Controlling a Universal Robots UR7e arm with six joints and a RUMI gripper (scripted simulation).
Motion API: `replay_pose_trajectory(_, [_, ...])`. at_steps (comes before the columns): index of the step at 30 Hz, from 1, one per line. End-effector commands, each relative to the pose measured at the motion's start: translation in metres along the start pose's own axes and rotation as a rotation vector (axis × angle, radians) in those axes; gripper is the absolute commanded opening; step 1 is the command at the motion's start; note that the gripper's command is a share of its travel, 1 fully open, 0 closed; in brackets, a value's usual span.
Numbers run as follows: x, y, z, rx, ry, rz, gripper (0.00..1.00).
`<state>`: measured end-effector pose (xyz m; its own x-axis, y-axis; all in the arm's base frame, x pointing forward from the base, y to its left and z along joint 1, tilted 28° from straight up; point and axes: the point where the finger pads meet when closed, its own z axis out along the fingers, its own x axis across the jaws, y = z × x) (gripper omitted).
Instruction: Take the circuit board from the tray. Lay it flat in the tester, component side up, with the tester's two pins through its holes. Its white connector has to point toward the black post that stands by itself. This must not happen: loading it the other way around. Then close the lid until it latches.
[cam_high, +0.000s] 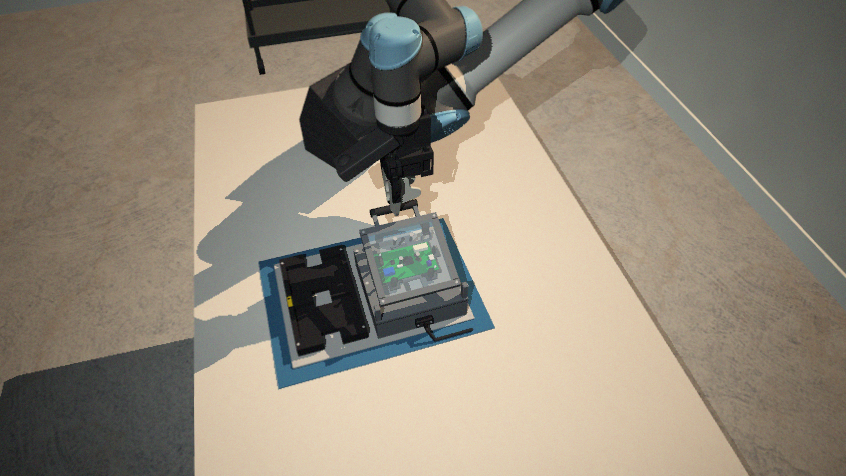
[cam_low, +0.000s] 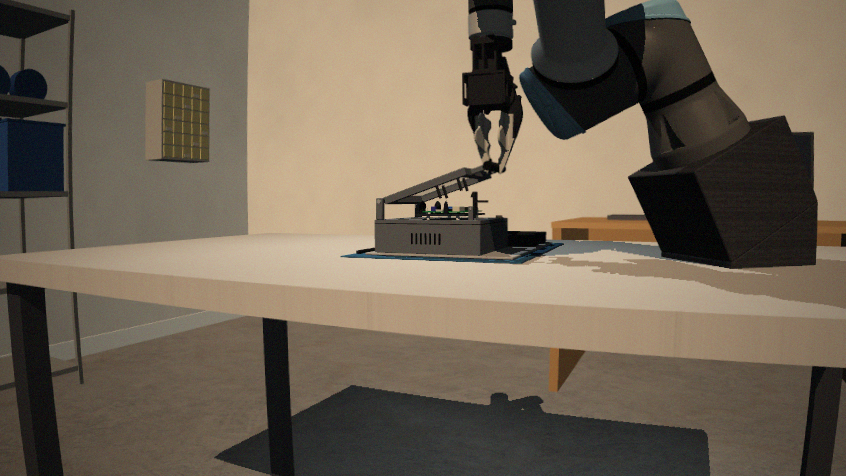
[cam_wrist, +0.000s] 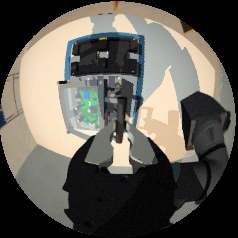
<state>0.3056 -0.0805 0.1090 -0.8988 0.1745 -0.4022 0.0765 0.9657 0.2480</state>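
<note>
Currently fingers (cam_low: 492, 165) pinched narrow on black handle bar (cam_high: 394, 208) of clear hinged lid (cam_high: 408, 251), half lowered over green circuit board (cam_high: 408, 263) seated inside grey tester (cam_low: 440, 235). Risk: bar slipping free, lid dropping unlatched.

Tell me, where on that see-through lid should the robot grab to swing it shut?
By the handle bar at the lid's free edge, opposite the hinge, coming from above. The bar stands out from the frame, leaving room for fingers, and the gripper is already shut on it there.
</note>
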Motion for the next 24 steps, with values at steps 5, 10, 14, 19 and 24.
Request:
replay_pose_trajectory(5, [0.003, 0.0, 0.012, 0.001, 0.0, 0.0, 0.0])
replay_pose_trajectory(10, [0.005, 0.0, 0.019, 0.001, 0.0, 0.0, 0.0])
replay_pose_trajectory(14, [0.005, 0.0, 0.021, 0.001, 0.0, 0.0, 0.0])
replay_pose_trajectory(19, [0.007, 0.0, 0.027, 0.001, 0.0, 0.0, 0.0])
replay_pose_trajectory(24, [0.007, 0.0, 0.032, 0.001, 0.0, 0.0, 0.0])
